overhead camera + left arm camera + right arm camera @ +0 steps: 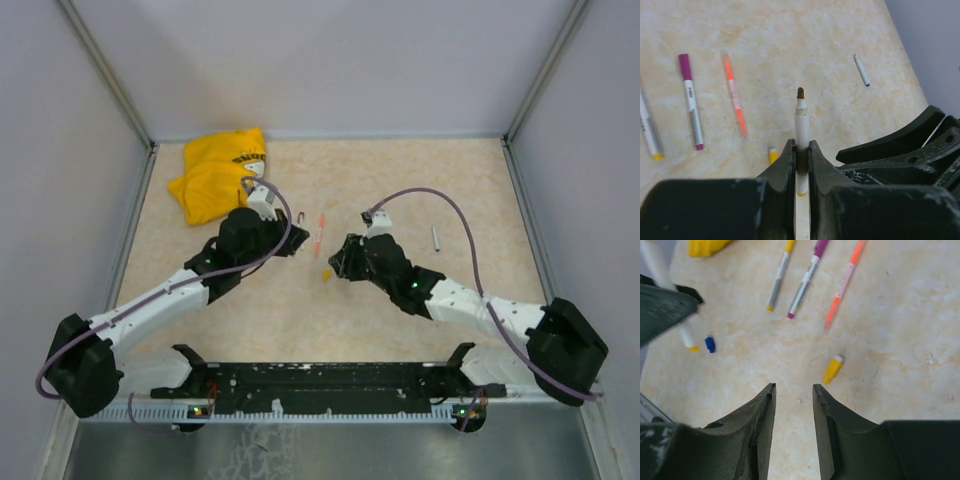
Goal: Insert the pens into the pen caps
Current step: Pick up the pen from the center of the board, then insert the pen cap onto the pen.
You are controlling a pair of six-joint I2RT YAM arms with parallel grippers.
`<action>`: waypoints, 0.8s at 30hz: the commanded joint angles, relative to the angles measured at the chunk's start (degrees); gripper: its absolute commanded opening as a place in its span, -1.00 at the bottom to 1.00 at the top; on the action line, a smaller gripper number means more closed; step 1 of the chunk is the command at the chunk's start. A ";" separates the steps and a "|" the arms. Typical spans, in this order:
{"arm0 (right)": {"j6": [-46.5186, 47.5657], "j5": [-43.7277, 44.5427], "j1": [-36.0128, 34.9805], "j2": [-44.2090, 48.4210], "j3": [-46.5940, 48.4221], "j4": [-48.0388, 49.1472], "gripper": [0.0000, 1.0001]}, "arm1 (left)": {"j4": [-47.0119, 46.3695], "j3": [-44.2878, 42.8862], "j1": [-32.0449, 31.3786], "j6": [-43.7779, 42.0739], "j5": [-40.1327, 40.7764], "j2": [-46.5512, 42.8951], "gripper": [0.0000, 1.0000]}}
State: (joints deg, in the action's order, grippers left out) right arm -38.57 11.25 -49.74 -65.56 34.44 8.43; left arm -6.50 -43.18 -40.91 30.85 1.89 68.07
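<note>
The white pen (pixel 801 117), brown tip bare, is clamped in my left tool (pixel 801 146). It sticks out past the fingers toward the top of the left wrist frame. Just left of that tool, at lower centre, I see a yellow cap (pixel 773 155) lying on the desk (pixel 300 320).

In the upper left of the same frame an orange pen (pixel 735 95) and a purple pen (pixel 691 102) lie side by side, apart from each other. A yellow-ended pen (pixel 649 127) lies at the left edge, and a grey pen (pixel 861 70) rests well apart at the upper right.

My right tool (pixel 793 387) is partly spread with nothing between its jaws. In its own frame the yellow cap sits just above and right of the fingertips, not touching them. At the left of that frame a blue cap (pixel 710 344) lies just beside the yellow rear end of the held pen.

From above, both tools face each other mid-frame with the yellow cap near them, and a yellow cloth (pixel 220 175) lies at the upper left.
</note>
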 commanded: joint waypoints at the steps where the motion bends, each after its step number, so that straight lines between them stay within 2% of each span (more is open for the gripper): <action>1: -3.08 1.70 -0.44 -7.47 7.80 -7.96 -0.28 | 1.16 -0.14 4.78 -0.78 -3.62 -3.25 -1.00; 5: -4.83 1.71 -0.83 -15.32 14.32 -14.73 -0.27 | 2.69 1.37 9.55 -1.31 -7.18 -6.12 -1.00; 10: -5.81 5.94 -1.88 -22.30 22.28 -24.22 -0.27 | 7.30 1.62 12.26 -4.46 -8.25 -9.18 -1.00; 16: -6.74 9.65 -3.36 -30.69 30.46 -32.79 -0.27 | 11.16 2.23 12.79 -8.54 -9.43 -11.34 -1.00; 24: -9.04 11.88 -4.22 -36.93 36.16 -37.32 -0.26 | 13.36 2.85 12.82 -12.62 -13.43 -13.83 -1.00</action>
State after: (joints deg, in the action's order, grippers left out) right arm -45.87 19.57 -53.19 -100.79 65.95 -25.06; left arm 5.89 -40.84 -28.45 21.61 -7.99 56.21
